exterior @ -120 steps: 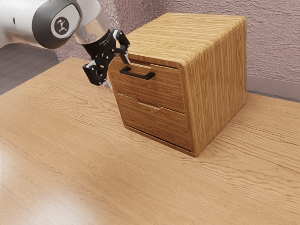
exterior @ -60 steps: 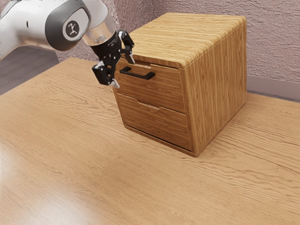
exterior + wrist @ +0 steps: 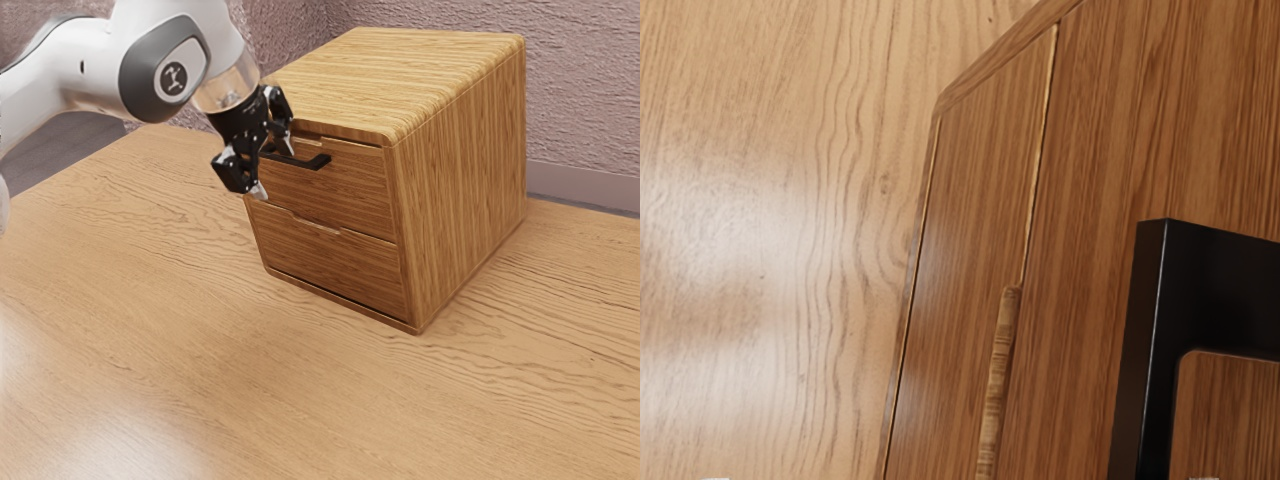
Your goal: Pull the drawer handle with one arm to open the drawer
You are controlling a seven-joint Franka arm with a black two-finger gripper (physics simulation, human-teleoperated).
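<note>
Pincer (image 3: 268,160) gapes wide at the left end of the black handle (image 3: 306,160). The bar runs level across the top drawer (image 3: 335,192), stretching rightward from the pincer.

Plain indoor room, home or office unclear. Wood-grain tabletop (image 3: 150,330), rough pinkish plaster wall (image 3: 590,80) behind, grey skirting strip (image 3: 585,187), small 2-drawer wooden cabinet (image 3: 450,160) on it.

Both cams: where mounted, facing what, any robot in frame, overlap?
Exterior view: beside the arm, facing across the table at the cabinet; arm and gripper enter from the exterior view's left.
Wrist view: on the hand, facing the drawer fronts close up.
Shared: black handle, table, drawer fronts.
</note>
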